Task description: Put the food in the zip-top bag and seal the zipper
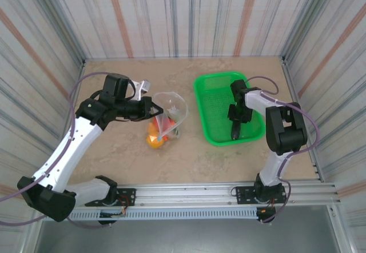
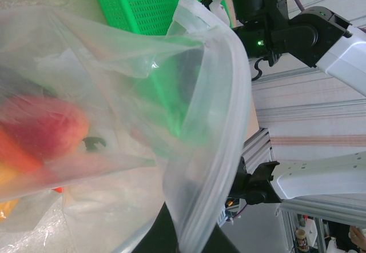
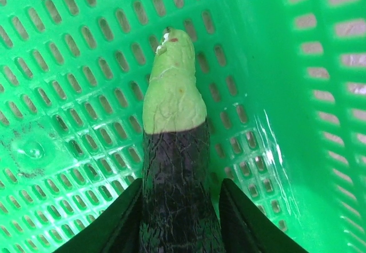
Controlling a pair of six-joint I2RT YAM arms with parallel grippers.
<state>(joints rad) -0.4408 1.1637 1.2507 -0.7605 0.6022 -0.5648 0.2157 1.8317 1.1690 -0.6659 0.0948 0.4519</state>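
One eggplant (image 3: 174,179), one basket (image 3: 68,93), one bag (image 2: 220,121)

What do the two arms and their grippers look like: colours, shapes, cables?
The left arm and right arm have white tubular links between bulky black joints. A purple cable loops along each. The left gripper and right gripper are black, with tapered fingers.
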